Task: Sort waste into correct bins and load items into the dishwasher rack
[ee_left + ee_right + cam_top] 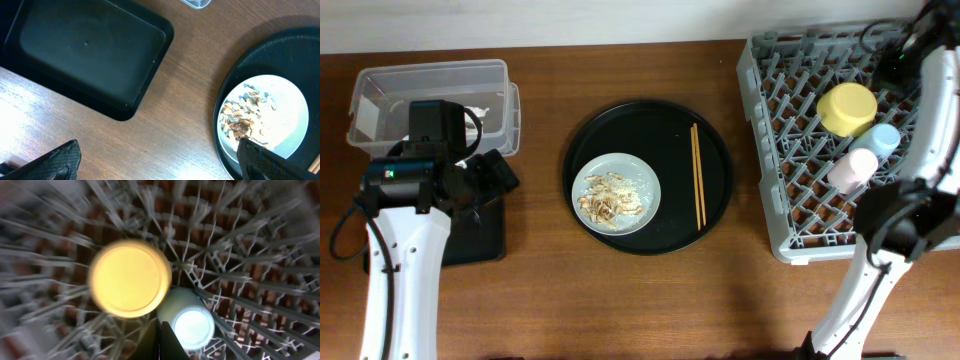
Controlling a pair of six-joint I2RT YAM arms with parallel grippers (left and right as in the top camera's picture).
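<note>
At the far left, the clear plastic box (430,68) sits at the back of the table, with your left arm reaching across its near side. Just in front of it lies the shallow black rectangular tray (85,50), partly under that arm. Your left gripper (157,145) hangs over the bare wood between this tray and the large round black tray (715,140), with its fingers (50,162) spread wide and nothing between them. On the round tray, the pale grey-green plate (645,185) lies toward the left, with the flaky food scraps (242,117) heaped on it. The pair of wooden chopsticks (698,175) lies straight along the tray's right half, apart from the plate. Further right stands the grey dishwasher rack (790,130). In it, the yellow bowl (847,108) sits upside down, the light blue cup (883,140) is just beside it, and the pink cup (850,170) is next to that, toward the near edge. Your right gripper (161,330) hovers above the bowl and blue cup. The wrist view is blurred, but the fingers appear pressed together, holding nothing.
</note>
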